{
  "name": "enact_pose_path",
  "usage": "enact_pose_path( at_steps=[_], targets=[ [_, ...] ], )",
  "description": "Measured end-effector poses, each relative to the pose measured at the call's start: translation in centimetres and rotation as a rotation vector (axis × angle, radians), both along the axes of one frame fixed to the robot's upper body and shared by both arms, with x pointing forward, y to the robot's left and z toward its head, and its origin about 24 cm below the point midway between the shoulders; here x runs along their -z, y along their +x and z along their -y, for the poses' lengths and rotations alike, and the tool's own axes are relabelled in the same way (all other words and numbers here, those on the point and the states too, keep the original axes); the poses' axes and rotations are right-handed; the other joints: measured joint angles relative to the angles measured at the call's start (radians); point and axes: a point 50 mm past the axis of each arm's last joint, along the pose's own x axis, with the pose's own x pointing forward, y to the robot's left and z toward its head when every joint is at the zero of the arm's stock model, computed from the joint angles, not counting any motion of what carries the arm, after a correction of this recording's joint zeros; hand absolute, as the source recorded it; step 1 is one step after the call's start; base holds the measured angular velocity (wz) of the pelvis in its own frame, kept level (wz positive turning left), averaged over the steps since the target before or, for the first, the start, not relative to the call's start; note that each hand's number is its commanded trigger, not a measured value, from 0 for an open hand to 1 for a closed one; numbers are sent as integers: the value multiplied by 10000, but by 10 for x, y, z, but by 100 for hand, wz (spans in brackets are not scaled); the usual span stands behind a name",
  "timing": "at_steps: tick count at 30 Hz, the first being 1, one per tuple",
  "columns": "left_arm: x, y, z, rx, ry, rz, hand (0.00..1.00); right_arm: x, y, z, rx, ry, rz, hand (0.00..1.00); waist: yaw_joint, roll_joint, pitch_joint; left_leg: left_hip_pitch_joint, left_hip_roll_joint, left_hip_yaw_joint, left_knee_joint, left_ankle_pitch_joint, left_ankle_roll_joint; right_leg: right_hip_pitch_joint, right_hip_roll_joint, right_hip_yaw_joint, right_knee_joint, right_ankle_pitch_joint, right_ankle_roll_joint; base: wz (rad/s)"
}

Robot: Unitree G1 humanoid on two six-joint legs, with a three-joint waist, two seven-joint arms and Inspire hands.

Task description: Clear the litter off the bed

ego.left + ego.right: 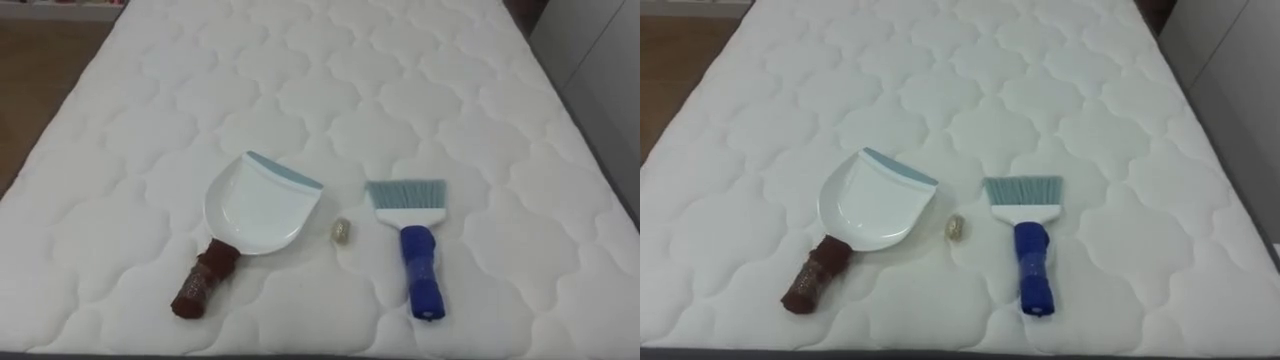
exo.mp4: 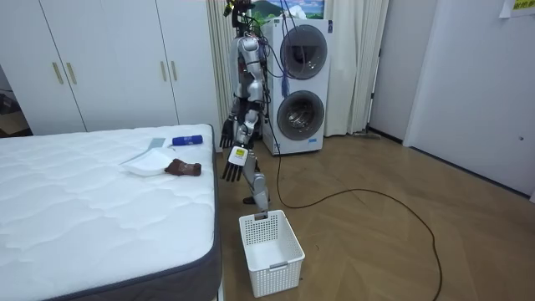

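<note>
Standing at the edge of the bed [image 1: 150, 120], the robot hung both arms at its sides; the left hand [image 2: 233, 170] and right hand [image 2: 226, 134] showed straight, relaxed fingers and held nothing. On the bed lay a dustpan [image 1: 258, 205], a brush [image 1: 412, 235] to its right and a small wad [image 1: 341, 230] between them. A basket [image 2: 280, 266] sat on the floor [image 2: 376, 242] by its feet.

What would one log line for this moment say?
robot: stands by bed | left hand, right hand: open, hanging | on bed: dustpan, scrap, brush, untouched | basket: on floor
</note>
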Motion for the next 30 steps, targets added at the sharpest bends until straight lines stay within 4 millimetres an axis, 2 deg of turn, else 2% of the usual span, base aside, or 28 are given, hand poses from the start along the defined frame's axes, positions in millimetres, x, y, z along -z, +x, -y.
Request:
enact_pose_path(
  at_steps=[3,4,9,12,14,18,21,24,26,30],
  targets=[
    [0,-9,-5,-849,227,-60,0,0,-2,0,45,-24,-15,0,57,12,42,116,0,22,-37,0,0,12,1,48,-12,-1,0,-5],
    [-1,-11,-8,-1104,368,-70,0,0,-3,1,52,-89,-2,0,190,18,49,136,-1,46,-41,-1,0,3,4,123,-14,-1,1,-13],
    [-7,-7,-23,-2236,1337,390,0,0,-4,1,13,-193,81,0,331,21,62,130,-12,22,-49,-1,0,36,7,185,1,-1,1,-2],
    [-20,15,-34,-2832,2046,1609,0,0,-4,2,-30,-244,106,0,353,52,80,67,-30,-195,-7,0,0,62,9,138,8,-1,0,14],
    [-37,44,-39,-2885,2631,3144,0,-1,-1,3,-247,-300,174,0,349,73,81,-25,-46,-321,20,0,0,67,13,146,7,-2,-1,19],
    [-66,79,-39,-2818,3189,5284,0,-2,4,2,-359,-277,443,0,293,142,95,-67,-47,-321,35,0,0,59,22,167,0,-9,-8,2],
    [-75,91,-35,-2475,3432,5908,0,-4,7,2,-387,-269,619,0,209,159,54,-71,-48,-288,16,0,0,19,27,238,5,-9,-8,-5],
    [-87,103,-28,-2109,3594,6678,0,-4,6,1,-404,-256,694,0,123,188,62,-116,-47,-294,42,1,2,-58,27,223,6,-9,-8,1],
    [-97,112,-23,-1974,3595,7354,0,-4,7,1,-433,-149,691,0,-56,158,49,-262,-56,-389,185,1,2,-164,15,138,14,-8,-9,9],
    [-101,124,-14,-1603,3394,7697,0,-4,7,0,-461,-25,695,0,-108,171,51,-257,-55,-376,236,2,2,-171,16,184,11,-7,-10,-3]
  ],
)
